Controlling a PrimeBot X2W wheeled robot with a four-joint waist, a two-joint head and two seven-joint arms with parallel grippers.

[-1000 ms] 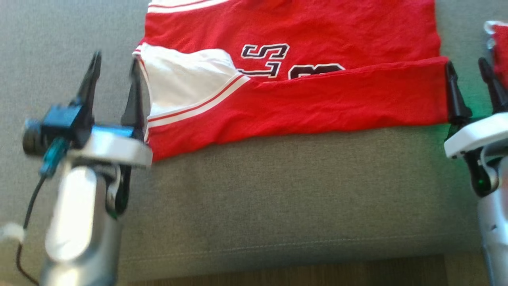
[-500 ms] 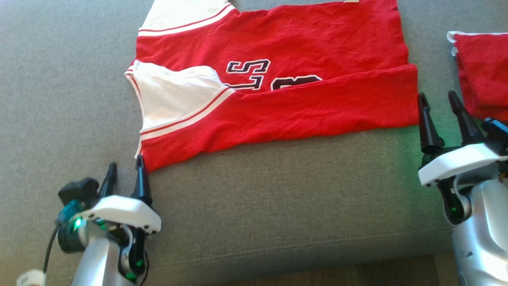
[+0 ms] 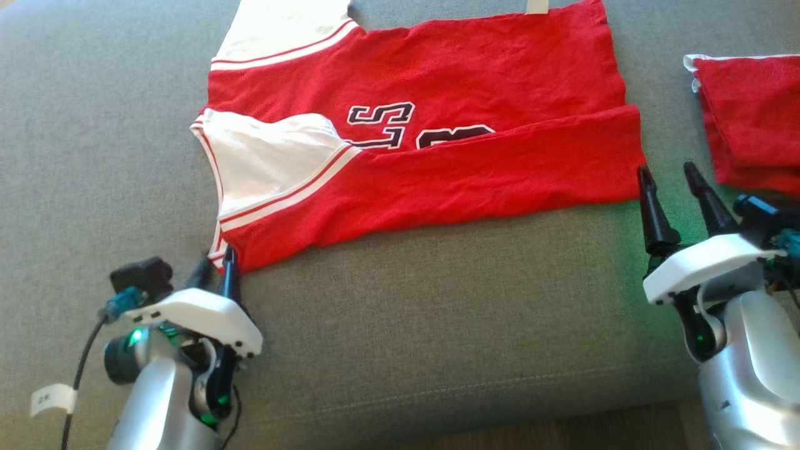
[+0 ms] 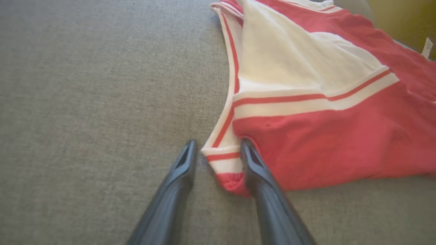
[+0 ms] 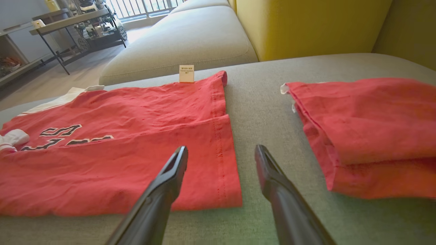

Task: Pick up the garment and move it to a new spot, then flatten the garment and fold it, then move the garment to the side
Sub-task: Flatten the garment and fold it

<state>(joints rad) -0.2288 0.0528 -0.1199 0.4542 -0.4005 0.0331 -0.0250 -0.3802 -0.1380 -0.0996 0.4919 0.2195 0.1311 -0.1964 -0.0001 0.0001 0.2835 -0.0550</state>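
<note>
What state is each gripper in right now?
Left gripper: jaws open, astride the jersey corner, not clamped.
Right gripper: jaws open, holding nothing.

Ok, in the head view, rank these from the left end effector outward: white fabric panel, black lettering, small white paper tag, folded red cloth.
1. White fabric panel, just ahead of the left end effector.
2. Black outlined lettering, mid-jersey.
3. Small white paper tag, at the jersey's far edge.
4. Folded red cloth, far right.

Grey couch seat [image 3: 400, 325], red jersey [image 3: 475, 181], second red cloth [image 3: 750, 125], perhaps folded
</note>
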